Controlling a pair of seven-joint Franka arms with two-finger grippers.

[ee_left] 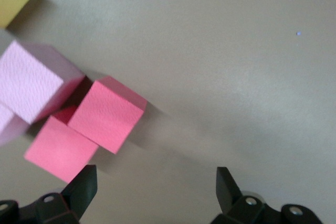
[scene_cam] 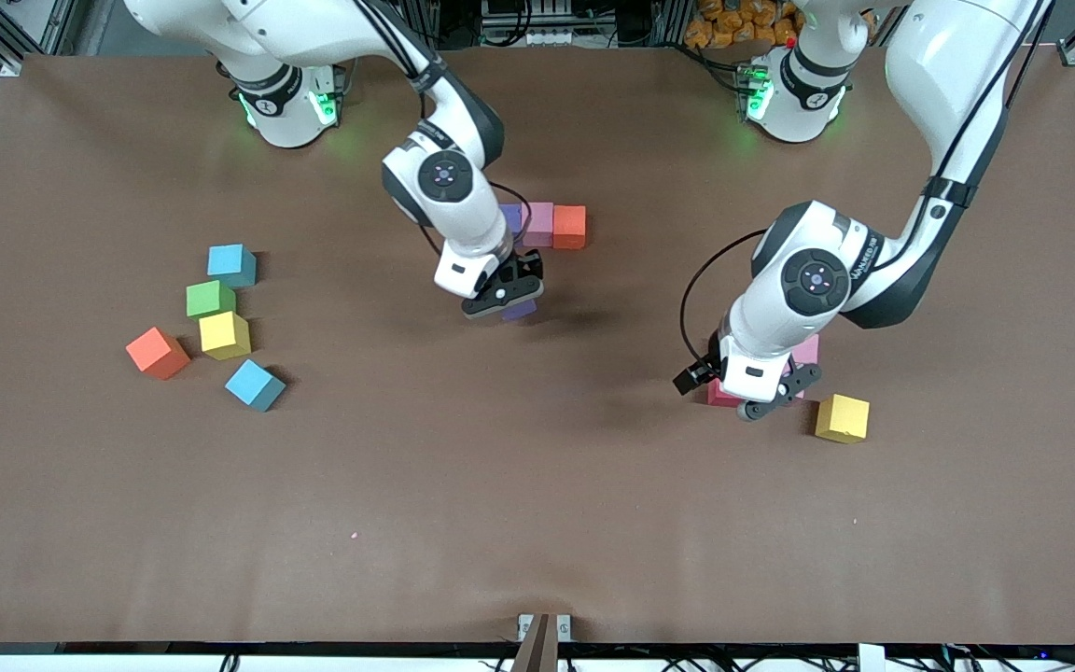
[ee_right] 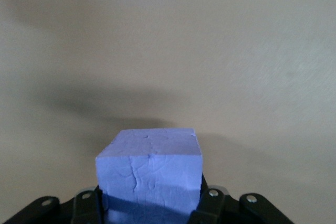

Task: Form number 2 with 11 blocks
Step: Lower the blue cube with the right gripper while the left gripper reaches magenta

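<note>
Nearest the front camera, toward the left arm's end of the table, the left gripper (scene_cam: 774,399) hangs released over a cluster of red cubes (ee_left: 107,113) and a pink cube (ee_left: 32,80), with a yellow cube (scene_cam: 843,417) just beside.

Farther up the table, the right gripper (scene_cam: 508,297) is clenched on a purple cube (ee_right: 149,174), carried above bare table. The started row lies farther still: a purple (scene_cam: 511,218), a pink (scene_cam: 538,224) and an orange cube (scene_cam: 569,227), edge to edge.

Judgement: the held cube should descend squarely, faces parallel to that row and flush, before release.

Loose cubes (scene_cam: 224,334) wait at the right arm's end. Lettering on the left arm (scene_cam: 862,261) is unreadable.
</note>
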